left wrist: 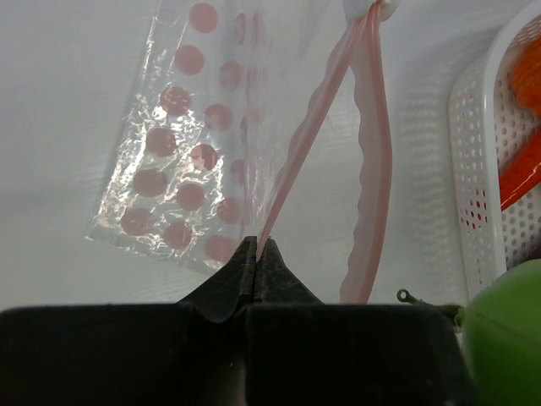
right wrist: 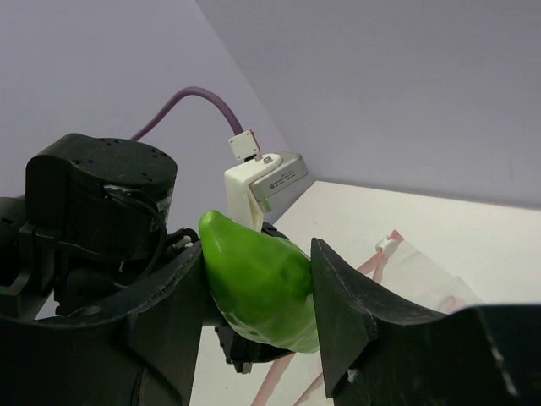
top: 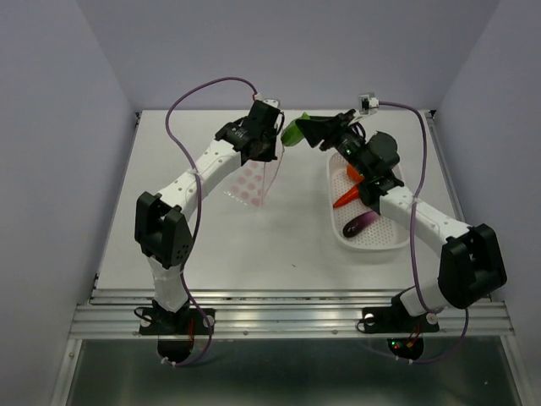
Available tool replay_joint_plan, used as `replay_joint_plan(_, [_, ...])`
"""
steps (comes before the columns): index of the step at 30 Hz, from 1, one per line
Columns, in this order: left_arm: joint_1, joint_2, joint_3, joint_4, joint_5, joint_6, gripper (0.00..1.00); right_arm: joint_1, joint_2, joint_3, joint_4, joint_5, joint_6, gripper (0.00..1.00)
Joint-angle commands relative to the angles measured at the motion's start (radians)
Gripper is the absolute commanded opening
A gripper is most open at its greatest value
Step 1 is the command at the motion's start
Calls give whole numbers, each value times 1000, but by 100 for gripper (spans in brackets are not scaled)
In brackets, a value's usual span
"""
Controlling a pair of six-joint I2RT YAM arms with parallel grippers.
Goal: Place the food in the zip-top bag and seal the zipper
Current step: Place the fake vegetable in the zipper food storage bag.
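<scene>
My left gripper (top: 269, 154) (left wrist: 257, 247) is shut on one pink-red zipper (left wrist: 296, 144) lip of the clear zip-top bag (top: 251, 183) (left wrist: 182, 169) and holds the mouth up off the table. The other lip (left wrist: 374, 152) hangs apart, and the white slider (left wrist: 368, 8) sits at the far end. My right gripper (top: 306, 131) (right wrist: 258, 288) is shut on the green pod (top: 292, 133) (right wrist: 262, 283), held in the air just right of the bag's mouth. An orange fruit (top: 353, 172), a carrot (top: 348, 200) and a purple eggplant (top: 360, 222) lie in the basket. I see no red pepper.
The white perforated basket (top: 385, 241) (left wrist: 475, 169) stands on the table to the right of the bag, under my right arm. The left arm's wrist camera (right wrist: 266, 182) is close behind the pod. Lilac walls enclose the table on three sides.
</scene>
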Motion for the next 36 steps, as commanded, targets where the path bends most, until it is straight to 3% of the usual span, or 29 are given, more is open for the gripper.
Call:
replay_joint_plan(1, [5, -33, 54, -6, -6, -10, 0, 18, 25, 9, 151, 46, 17, 1])
replay_joint_plan(14, [10, -27, 77, -17, 4, -21, 0, 36, 114, 26, 165, 51, 25, 1])
replay_joint_plan(28, [19, -35, 118, -43, -13, -44, 0, 123, 146, -8, 15, 247, -135, 1])
replay_joint_plan(35, [22, -50, 135, -48, -15, -47, 0, 142, 166, -2, -14, 301, -132, 1])
replay_joint_plan(36, [21, -52, 137, -48, -12, -48, 0, 142, 170, 6, -19, 292, -127, 6])
